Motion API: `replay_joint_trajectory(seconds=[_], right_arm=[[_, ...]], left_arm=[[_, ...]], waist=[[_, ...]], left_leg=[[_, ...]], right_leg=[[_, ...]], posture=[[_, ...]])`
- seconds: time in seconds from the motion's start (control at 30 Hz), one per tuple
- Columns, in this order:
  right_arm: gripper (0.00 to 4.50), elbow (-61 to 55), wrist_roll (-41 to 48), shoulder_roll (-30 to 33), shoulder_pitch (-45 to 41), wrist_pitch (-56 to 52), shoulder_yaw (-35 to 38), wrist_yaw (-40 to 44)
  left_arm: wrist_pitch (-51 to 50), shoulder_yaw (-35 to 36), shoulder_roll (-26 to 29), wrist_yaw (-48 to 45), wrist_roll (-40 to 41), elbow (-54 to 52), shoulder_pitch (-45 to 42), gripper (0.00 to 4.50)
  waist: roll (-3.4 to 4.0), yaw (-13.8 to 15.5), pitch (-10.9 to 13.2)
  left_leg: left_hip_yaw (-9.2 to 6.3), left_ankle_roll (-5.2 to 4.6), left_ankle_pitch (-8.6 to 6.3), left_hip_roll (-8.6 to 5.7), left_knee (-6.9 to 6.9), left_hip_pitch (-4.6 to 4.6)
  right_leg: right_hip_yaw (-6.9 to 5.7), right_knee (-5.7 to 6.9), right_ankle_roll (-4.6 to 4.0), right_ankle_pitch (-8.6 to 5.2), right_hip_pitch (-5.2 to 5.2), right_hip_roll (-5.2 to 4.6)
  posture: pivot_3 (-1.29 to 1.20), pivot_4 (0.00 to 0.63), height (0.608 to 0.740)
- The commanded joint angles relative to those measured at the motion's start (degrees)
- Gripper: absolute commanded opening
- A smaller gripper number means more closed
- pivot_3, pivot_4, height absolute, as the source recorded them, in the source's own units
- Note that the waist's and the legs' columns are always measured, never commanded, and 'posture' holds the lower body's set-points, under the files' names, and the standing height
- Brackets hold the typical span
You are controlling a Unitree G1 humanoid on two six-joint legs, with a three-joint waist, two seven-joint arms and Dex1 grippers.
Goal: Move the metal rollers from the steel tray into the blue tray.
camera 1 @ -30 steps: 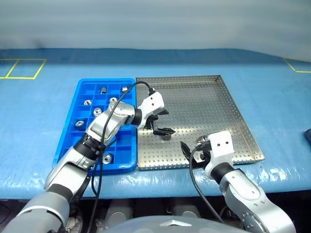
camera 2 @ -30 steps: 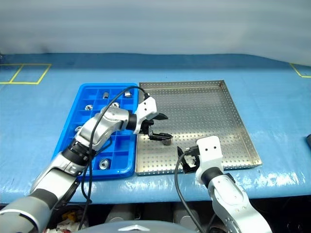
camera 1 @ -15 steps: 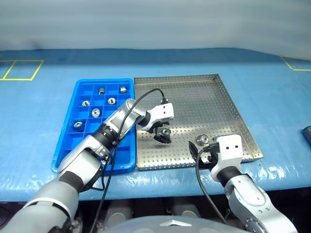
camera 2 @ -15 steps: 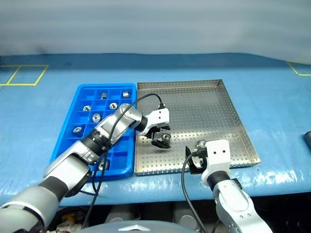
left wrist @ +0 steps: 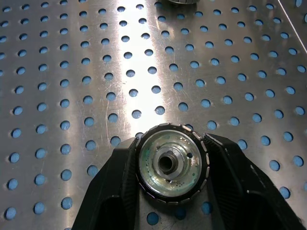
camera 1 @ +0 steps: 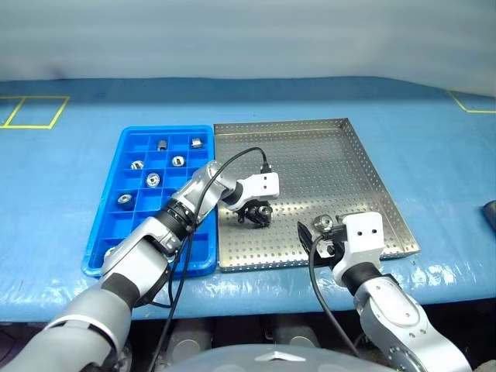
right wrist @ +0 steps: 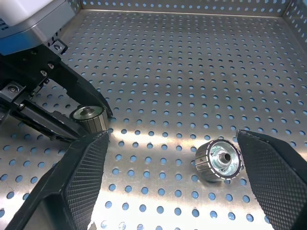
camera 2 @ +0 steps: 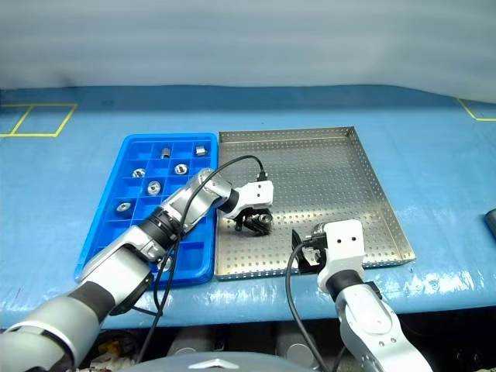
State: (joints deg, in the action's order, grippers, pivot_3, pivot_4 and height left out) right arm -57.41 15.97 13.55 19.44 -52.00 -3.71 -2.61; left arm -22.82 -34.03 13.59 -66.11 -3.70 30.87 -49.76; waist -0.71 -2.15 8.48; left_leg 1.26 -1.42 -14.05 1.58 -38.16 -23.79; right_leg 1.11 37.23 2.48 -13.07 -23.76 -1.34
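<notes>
You'll read no writing anywhere. Your left gripper (left wrist: 170, 167) pinches a metal roller (left wrist: 171, 165) on the steel tray (camera 1: 353, 167), frame centre; right gripper (right wrist: 177, 187) spread. Blue-covered table (camera 1: 434, 139), yellow floor-tape lines.

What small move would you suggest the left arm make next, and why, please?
Probably lift straight up: the left gripper is shut on a metal roller that appears to sit on the steel tray, and the blue tray lies beside it.
</notes>
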Motion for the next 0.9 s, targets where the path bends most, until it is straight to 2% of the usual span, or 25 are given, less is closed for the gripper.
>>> replay_joint_trajectory(seconds=[0.03, 0.33, 0.57, 0.9], right_arm=[[4.5, -2.6, 0.2, 0.2, -1.0, -0.2, 0.1, 0.8], [4.5, 0.4, 0.3, 4.6, -8.1, -2.1, -1.7, 5.5], [4.5, 3.9, 0.8, 6.9, -15.1, -2.6, -4.6, 9.9], [4.5, 9.7, -0.5, 8.4, -23.7, 1.7, -12.2, 15.9]], left_arm=[[-3.0, 6.3, -0.5, 1.9, 3.5, -6.9, 0.6, 1.85], [-12.4, 20.3, 3.2, 13.9, 8.3, -30.7, 11.6, 1.85], [-17.0, 28.2, 6.9, 22.2, 10.4, -46.2, 20.9, 1.85], [-22.3, 36.5, 11.4, 31.0, 12.0, -58.4, 33.7, 1.85]], waist=[[0.0, 0.1, 0.0], [0.01, 0.4, 0.0], [-0.01, 2.3, 0.0], [-0.16, 4.9, 0.1]], left_leg=[[-0.01, 0.0, 0.0, 0.0, 0.0, 0.0], [-0.02, -0.01, 0.0, 0.08, 0.0, 0.07], [-0.05, -0.02, 0.03, 0.08, -0.05, 0.09], [-0.09, 0.01, 0.06, 0.04, -0.05, 0.16]], right_leg=[[0.0, 0.01, 0.04, 0.02, 0.0, 0.0], [0.05, 0.07, 0.29, 0.18, 0.03, -0.02], [0.0, 0.21, 0.27, 0.18, 0.04, -0.1], [-0.07, 0.41, 0.17, 0.12, 0.03, -0.11]], posture=[[-0.05, 0.15, 0.74], [0.04, 0.15, 0.74], [0.13, 0.15, 0.74], [0.23, 0.15, 0.74]])
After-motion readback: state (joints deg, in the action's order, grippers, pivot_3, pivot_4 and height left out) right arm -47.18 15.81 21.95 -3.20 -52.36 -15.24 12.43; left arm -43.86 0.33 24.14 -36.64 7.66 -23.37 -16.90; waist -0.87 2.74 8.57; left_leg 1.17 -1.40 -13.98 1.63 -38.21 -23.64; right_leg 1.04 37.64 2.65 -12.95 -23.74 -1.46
